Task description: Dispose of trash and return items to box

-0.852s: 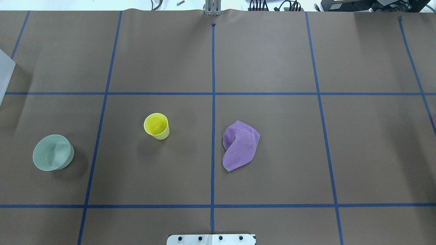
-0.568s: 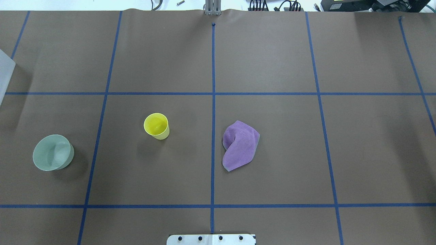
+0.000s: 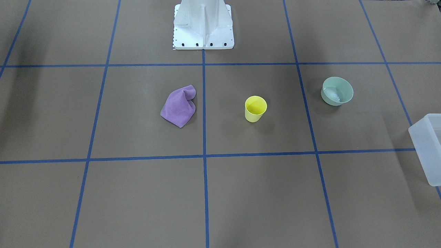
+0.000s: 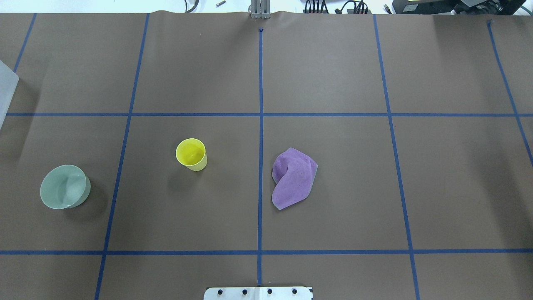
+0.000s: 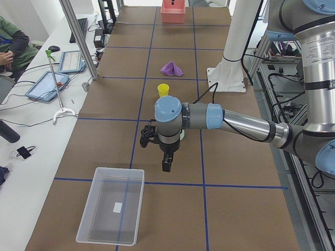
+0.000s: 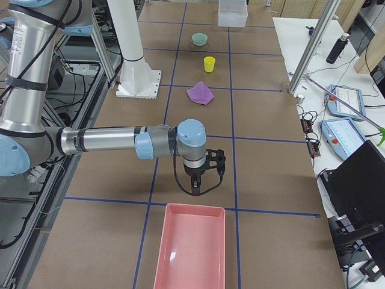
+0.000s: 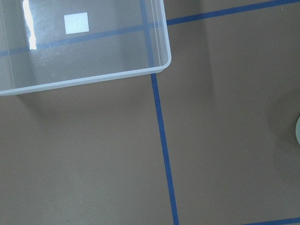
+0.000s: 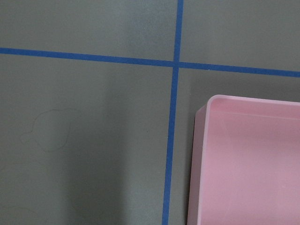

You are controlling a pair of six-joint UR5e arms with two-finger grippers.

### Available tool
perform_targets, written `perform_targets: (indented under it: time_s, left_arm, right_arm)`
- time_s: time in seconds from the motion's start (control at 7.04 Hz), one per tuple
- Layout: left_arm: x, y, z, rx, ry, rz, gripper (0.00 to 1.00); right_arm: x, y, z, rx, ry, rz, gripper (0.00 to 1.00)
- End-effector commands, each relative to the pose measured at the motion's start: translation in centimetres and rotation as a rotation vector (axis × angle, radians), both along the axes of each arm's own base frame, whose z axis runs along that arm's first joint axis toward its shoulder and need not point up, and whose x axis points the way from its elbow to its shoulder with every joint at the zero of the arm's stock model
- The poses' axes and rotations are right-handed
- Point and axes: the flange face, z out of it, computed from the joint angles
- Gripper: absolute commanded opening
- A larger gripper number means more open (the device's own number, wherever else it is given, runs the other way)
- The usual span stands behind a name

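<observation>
— Purple cloth (image 4: 293, 179) at desk (image 4: 333, 75) centre, bowl (image 4: 64, 186) left, box (image 5: 111, 212) empty. Step?
— First pick, I judge. Left fingers (image 5: 166, 165), right fingers (image 6: 195, 186): apart or together, cannot tell. Next: right fingers must reach cloth.

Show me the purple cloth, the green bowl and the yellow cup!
purple cloth (image 4: 293, 179), overhead exterior view, middle of the fabric.
green bowl (image 4: 62, 192), overhead exterior view, its glossy inside.
yellow cup (image 4: 190, 152), overhead exterior view, inside its open mouth.
</observation>
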Motion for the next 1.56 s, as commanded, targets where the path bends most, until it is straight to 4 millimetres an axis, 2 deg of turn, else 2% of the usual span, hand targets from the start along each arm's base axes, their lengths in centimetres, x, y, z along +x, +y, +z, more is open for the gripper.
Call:
perform_targets:
  time_s: [0.0,0.14,0.28,0.43,0.57,0.71,0.85,0.99,1.14,1.28,1.42]
  left_arm:
    - [-0.6,-0.8,-2.3,0.086,0.007,-0.018,0.99]
    - [-0.8,-2.6,-4.8,0.265,0.001,-0.021,0.99]
    - [-0.9,-3.9,-5.6,0.384,-0.005,-0.026,0.99]
    - [-0.9,-4.6,-5.7,0.416,-0.001,-0.019,0.99]
    - [-0.7,-4.4,-6.0,0.452,0.039,-0.015,0.99]
    - [-0.4,-3.7,-5.9,0.485,0.069,-0.021,0.99]
    - [0.0,-3.5,-5.5,0.419,0.095,-0.098,0.99]
    - [2.0,-3.2,-4.8,0.32,0.126,-0.144,0.99]
    - [5.0,-1.5,-3.3,0.238,0.161,-0.184,0.99]
    - [8.5,-0.8,-3.2,0.182,0.187,-0.219,0.99]
    - [12.4,0.0,-2.8,0.152,0.173,-0.206,0.99]
  right_arm:
    - [-0.1,-0.9,-1.9,0.165,-0.004,-0.005,1.0]
    - [-0.2,-1.8,-3.5,0.234,-0.02,0.007,1.0]
    - [-0.5,-3.0,-4.8,0.25,-0.03,0.019,1.0]
    - [-0.8,-3.4,-5.4,0.25,-0.039,0.029,1.0]
    - [-1.0,-3.5,-6.2,0.262,-0.068,0.022,1.0]
    - [-1.6,-4.2,-8.1,0.276,-0.149,0.001,1.0]
    - [-2.2,-4.3,-8.8,0.229,-0.184,0.03,1.0]
    - [-4.0,-4.8,-9.5,0.214,-0.148,0.043,1.0]
    - [-7.8,-4.9,-11.2,0.16,-0.115,0.089,1.0]
    - [-11.6,-4.6,-12.8,0.15,-0.068,0.122,1.0]
    - [-13.6,-4.4,-13.0,0.145,-0.046,0.122,1.0]
